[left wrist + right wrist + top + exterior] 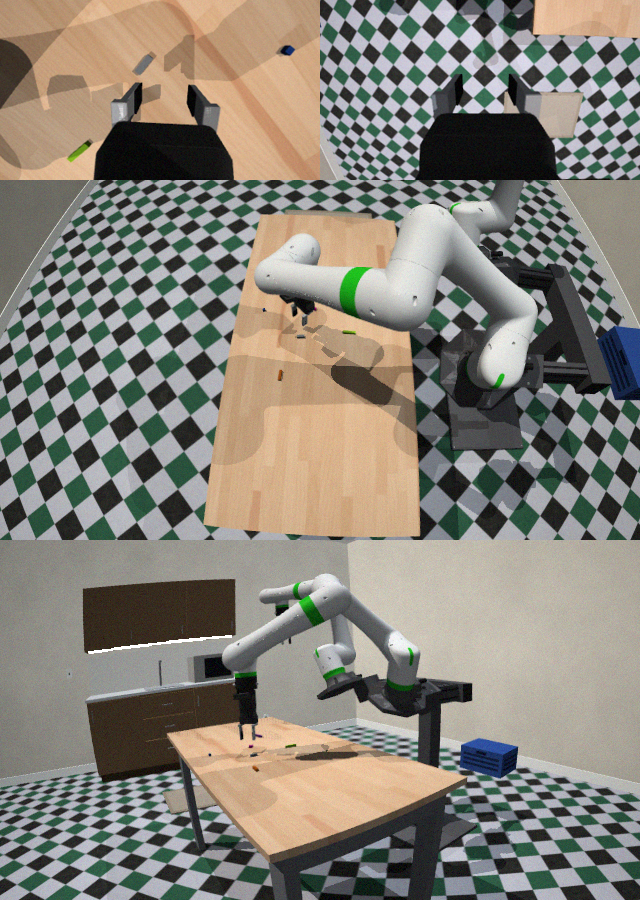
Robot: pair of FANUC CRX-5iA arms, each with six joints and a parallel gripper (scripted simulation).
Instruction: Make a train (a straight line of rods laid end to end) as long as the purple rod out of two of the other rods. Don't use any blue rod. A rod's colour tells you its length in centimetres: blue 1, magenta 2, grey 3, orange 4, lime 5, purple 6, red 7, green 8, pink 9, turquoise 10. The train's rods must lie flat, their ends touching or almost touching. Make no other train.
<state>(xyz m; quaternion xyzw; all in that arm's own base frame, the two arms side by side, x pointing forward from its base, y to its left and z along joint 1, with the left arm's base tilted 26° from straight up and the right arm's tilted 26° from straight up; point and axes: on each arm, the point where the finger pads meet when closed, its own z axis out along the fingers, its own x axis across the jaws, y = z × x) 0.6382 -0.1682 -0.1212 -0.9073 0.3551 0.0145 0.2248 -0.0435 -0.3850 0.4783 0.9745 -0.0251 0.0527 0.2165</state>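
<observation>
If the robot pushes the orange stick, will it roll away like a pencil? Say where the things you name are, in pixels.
Probably not: the orange rod [280,375] [255,768] looks flat-sided, so it would likely slide. It seems stiff, since it lies straight. Being so small beside the table [320,480] [350,800], it's probably light.
</observation>
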